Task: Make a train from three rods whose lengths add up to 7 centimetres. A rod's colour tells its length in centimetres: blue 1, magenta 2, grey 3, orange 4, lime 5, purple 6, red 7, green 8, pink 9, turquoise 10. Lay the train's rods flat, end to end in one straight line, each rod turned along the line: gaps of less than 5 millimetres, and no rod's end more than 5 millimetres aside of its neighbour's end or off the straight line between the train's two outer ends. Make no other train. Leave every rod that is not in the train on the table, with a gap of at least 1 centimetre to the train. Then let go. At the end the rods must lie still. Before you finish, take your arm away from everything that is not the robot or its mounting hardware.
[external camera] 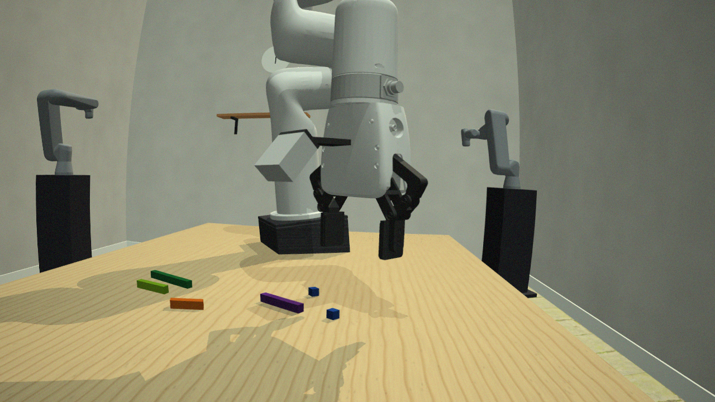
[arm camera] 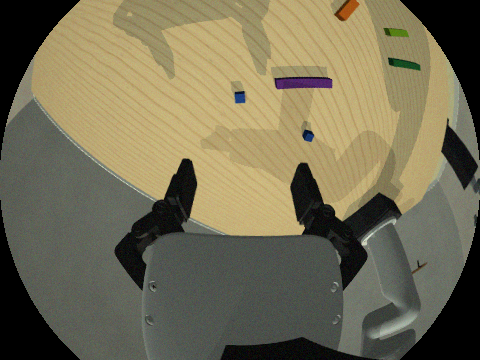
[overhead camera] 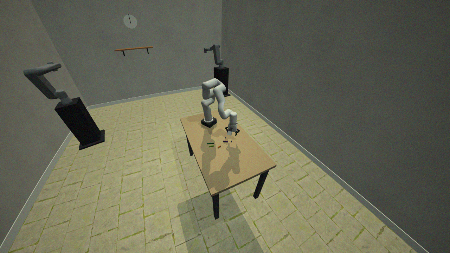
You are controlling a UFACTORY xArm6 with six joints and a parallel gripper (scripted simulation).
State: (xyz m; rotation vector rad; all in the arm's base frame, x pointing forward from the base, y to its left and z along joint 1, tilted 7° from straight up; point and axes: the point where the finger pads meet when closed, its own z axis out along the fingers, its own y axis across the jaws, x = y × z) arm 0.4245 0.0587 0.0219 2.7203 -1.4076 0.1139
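My gripper (external camera: 361, 250) (arm camera: 245, 172) is open and empty, raised above the table on the arm's side of the rods. A purple rod (external camera: 281, 302) (arm camera: 303, 83) lies flat. One blue rod (external camera: 333, 314) (arm camera: 240, 97) lies past its end, with a gap, a little off its line. The other blue rod (external camera: 313, 291) (arm camera: 308, 136) lies between the purple rod and the arm's side. An orange rod (external camera: 186, 304) (arm camera: 347, 9) lies apart, turned differently. A lime rod (external camera: 152, 286) (arm camera: 397, 33) and a green rod (external camera: 171, 279) (arm camera: 405, 64) lie side by side with a gap. No rods touch.
The wooden table (overhead camera: 248, 163) (external camera: 449, 349) carries the arm's black base (overhead camera: 209, 122) (external camera: 295, 237) at its far end. Arm shadows fall across the rod area. Two grey arms on black pedestals (overhead camera: 78, 125) (overhead camera: 221, 80) stand on the floor away from the table.
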